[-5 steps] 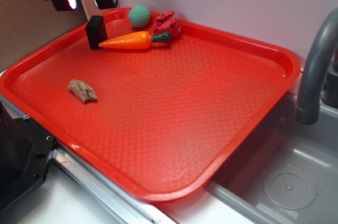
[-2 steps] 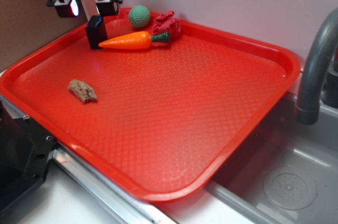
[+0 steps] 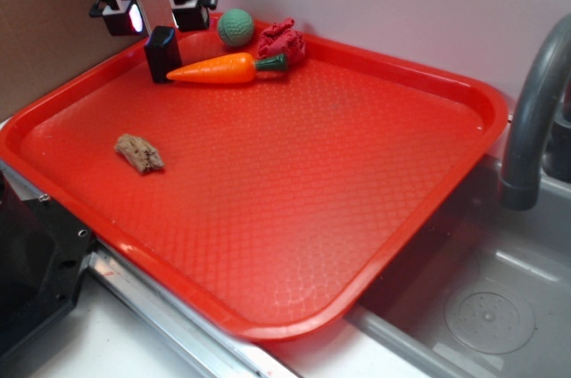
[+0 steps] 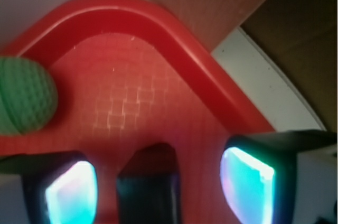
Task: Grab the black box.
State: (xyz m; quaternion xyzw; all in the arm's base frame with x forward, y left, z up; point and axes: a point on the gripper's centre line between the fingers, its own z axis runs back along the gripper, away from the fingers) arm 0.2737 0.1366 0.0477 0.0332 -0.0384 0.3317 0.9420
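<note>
The black box (image 3: 161,53) stands in the far left corner of the red tray (image 3: 375,244), touching the orange carrot's (image 3: 219,68) tip; the pincer (image 3: 153,14) hovers released just above it, fingers either side

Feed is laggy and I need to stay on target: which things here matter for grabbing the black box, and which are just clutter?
Belongs to the job:
- small matte black rectangular box, standing in the tray's far corner
- black-and-white robot gripper, open, above the box

Just lying about:
- orange toy carrot
- green knitted ball
- crumpled red cloth
- brown rough lump
- red plastic tray
- grey faucet
</note>
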